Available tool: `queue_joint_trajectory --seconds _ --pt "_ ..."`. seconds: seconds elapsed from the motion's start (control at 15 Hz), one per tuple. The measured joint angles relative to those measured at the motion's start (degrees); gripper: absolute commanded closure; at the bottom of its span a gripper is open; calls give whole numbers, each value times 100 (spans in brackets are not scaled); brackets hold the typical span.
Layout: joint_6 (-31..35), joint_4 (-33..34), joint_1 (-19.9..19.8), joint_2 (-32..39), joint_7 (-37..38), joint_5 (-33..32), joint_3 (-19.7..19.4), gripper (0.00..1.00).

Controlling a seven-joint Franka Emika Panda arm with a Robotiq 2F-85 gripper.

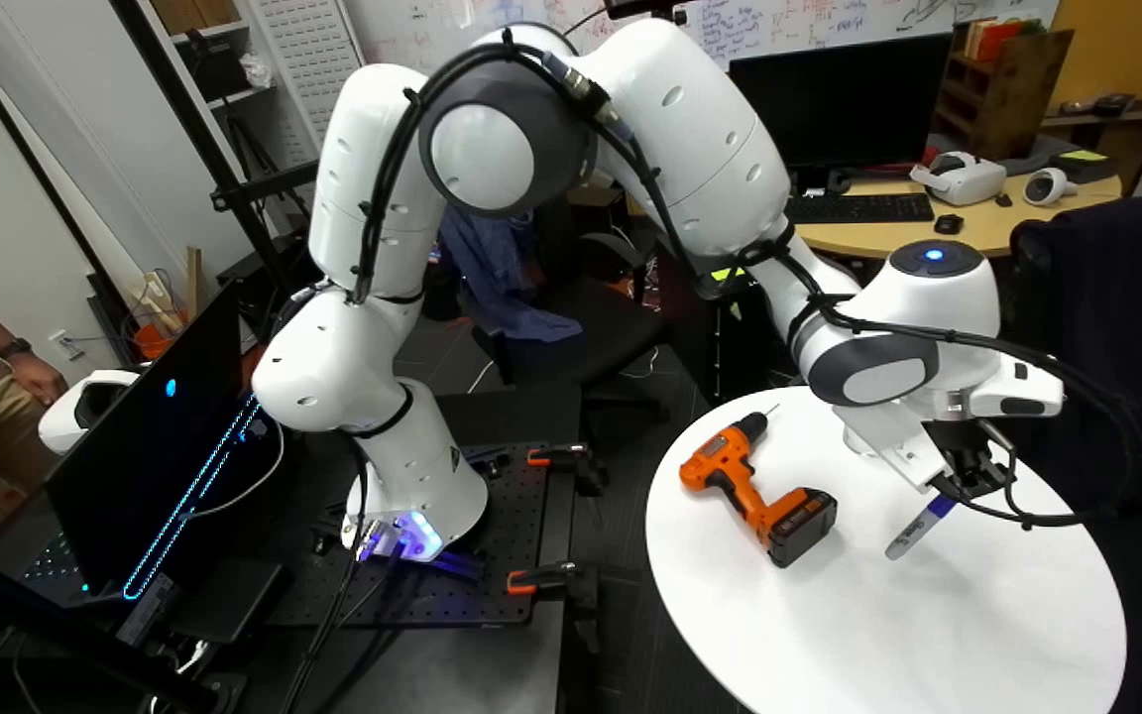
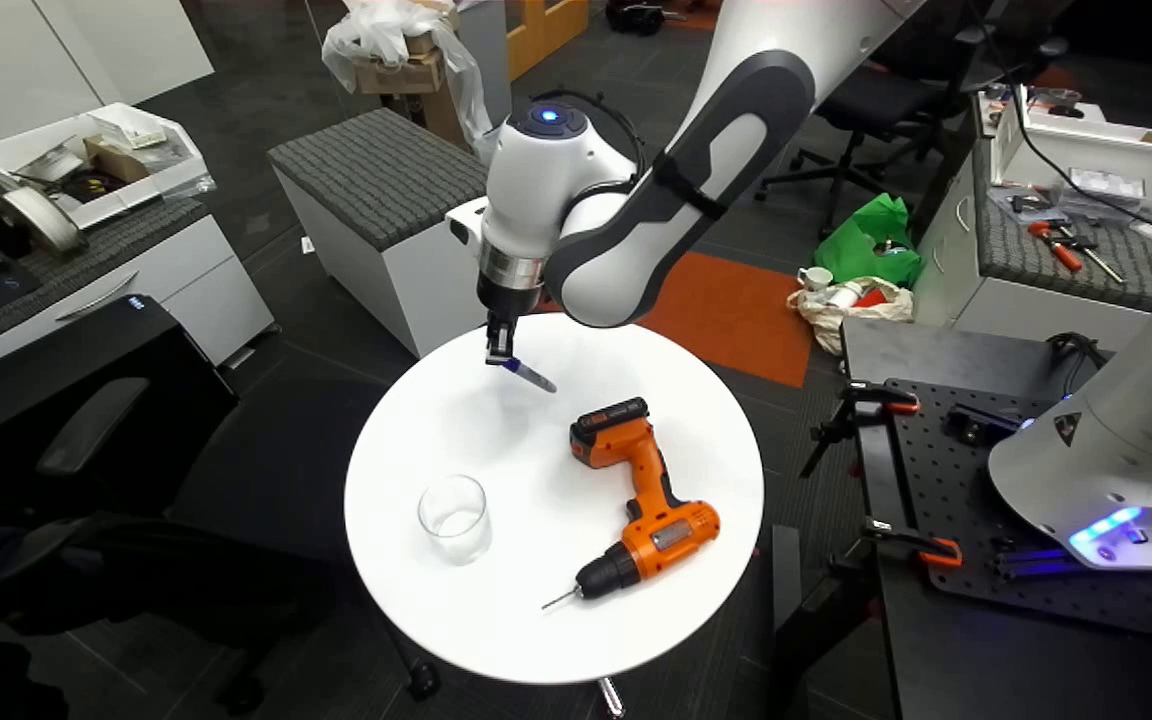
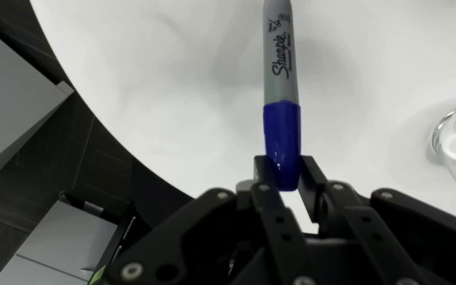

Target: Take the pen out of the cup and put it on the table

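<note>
Blue cap [image 3: 282, 134] sits pinched between the fingers [image 3: 311, 182]; lower the pen [image 3: 281, 85] level, well inside the bench's [image 2: 526, 480] curved edge, releasing once it rests.

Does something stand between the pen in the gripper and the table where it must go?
Nothing visible does: the gripper holds the pen over the table, with the cup and the drill away from the pen.

The hand [image 2: 501, 357] grips the tilted pen [image 2: 533, 376] by its blue end, over the far side of the white worktop [image 2: 531, 520]. The clear cup [image 2: 455, 520] stands upright at left. The orange-and-black drill [image 2: 651, 488] lies at right, pointing near left.
</note>
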Motion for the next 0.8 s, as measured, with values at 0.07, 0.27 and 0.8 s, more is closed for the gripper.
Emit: queue_joint_trajectory --seconds 0.07,0.27,0.8 --pt "-174 146 -55 114 -3 61 42 94" --pt "-790 597 -182 396 -8 297 156 94" --pt "-2449 1641 -278 779 -9 862 255 42"
